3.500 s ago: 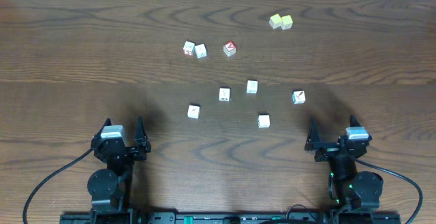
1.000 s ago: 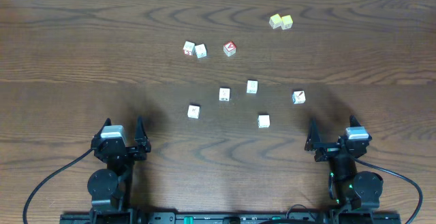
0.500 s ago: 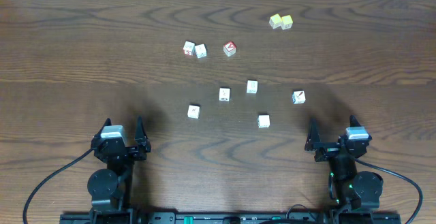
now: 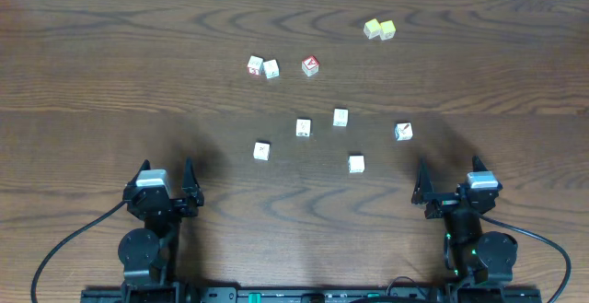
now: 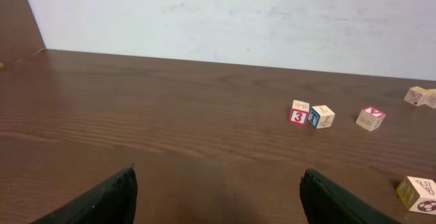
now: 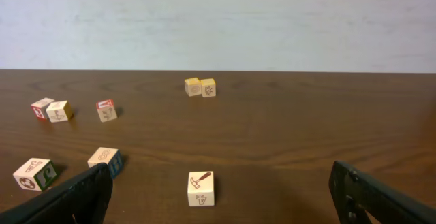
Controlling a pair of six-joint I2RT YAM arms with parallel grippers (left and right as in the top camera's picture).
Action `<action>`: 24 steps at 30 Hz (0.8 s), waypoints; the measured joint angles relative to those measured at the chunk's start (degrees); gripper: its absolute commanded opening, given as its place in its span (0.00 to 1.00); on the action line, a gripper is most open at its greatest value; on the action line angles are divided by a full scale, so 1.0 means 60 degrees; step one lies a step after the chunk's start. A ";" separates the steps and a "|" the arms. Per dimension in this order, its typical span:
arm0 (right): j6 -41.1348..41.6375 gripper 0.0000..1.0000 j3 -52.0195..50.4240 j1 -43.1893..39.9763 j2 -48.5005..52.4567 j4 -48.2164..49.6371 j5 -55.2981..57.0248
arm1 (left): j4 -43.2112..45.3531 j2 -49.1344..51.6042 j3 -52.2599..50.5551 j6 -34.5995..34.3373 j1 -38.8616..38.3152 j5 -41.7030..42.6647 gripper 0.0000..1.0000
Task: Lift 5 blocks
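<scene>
Left end effector (image 4: 166, 168) and right end effector (image 4: 449, 168) gape wide, holding nothing.

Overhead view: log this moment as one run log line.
left end effector: open, empty | right end effector: open, empty | blocks: ten on table, none lifted

change vs earlier: none visible | blocks (image 4: 303, 128): no shift in position

The surface (image 4: 92, 64) is dark grained wood with a soft sheen, the blocks (image 4: 340, 117) pale matt wood, the left pincer (image 4: 166, 167) and right pincer (image 4: 449, 169) matt black plastic.
</scene>
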 measured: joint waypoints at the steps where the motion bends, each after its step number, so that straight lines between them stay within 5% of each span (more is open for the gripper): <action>1: 0.0000 0.99 0.0000 0.0000 0.0000 0.0000 0.0000 | 0.0000 0.0000 0.0000 -0.0004 0.0000 0.0000 0.77; 24: 0.0000 0.99 0.0000 0.0000 0.0000 0.0000 0.0000 | 0.0095 0.0000 -0.0018 -0.0331 0.0000 0.0375 0.77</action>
